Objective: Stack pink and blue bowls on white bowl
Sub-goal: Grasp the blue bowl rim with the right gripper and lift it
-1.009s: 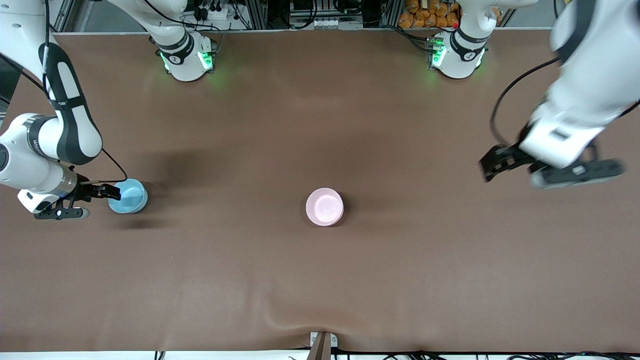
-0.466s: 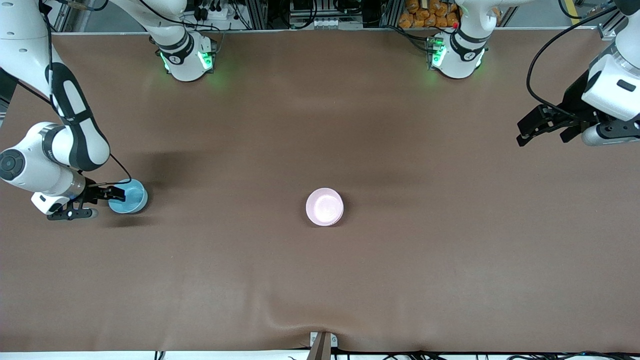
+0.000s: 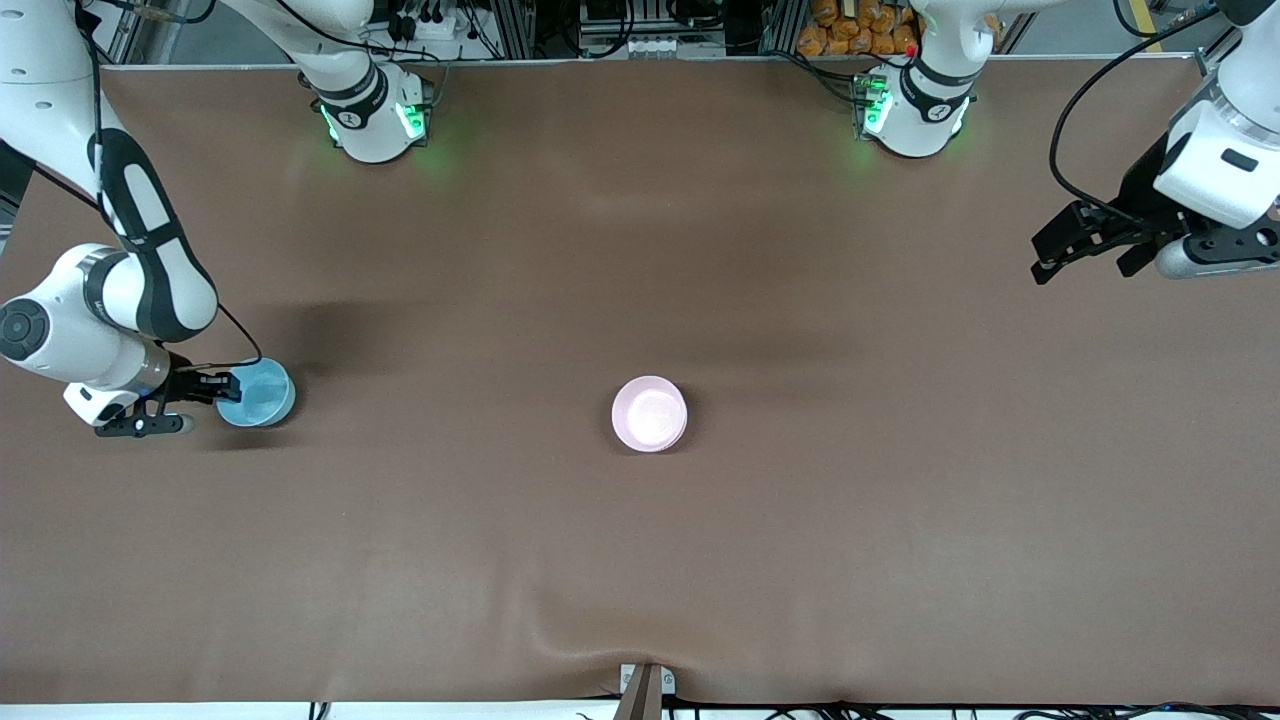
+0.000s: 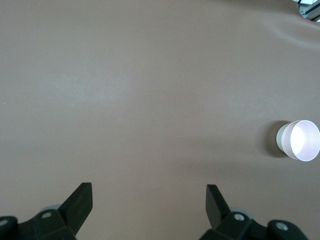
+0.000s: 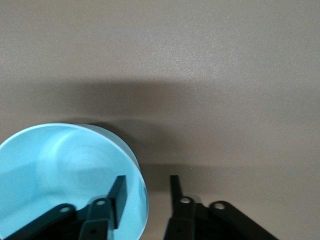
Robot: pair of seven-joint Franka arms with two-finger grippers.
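We look down on a wide surface [image 3: 760, 540] covered by a plain brown mat, smooth apart from a soft ripple near the front edge. A small metal bracket [image 3: 646, 688] sits at the middle of that edge, with dark cables [image 3: 900, 712] trailing along a pale strip there. Along the farthest edge we see aluminium framing [image 3: 520, 25], tangled wiring and a heap of orange items [image 3: 860, 25]. Light is even, casting soft shadows.
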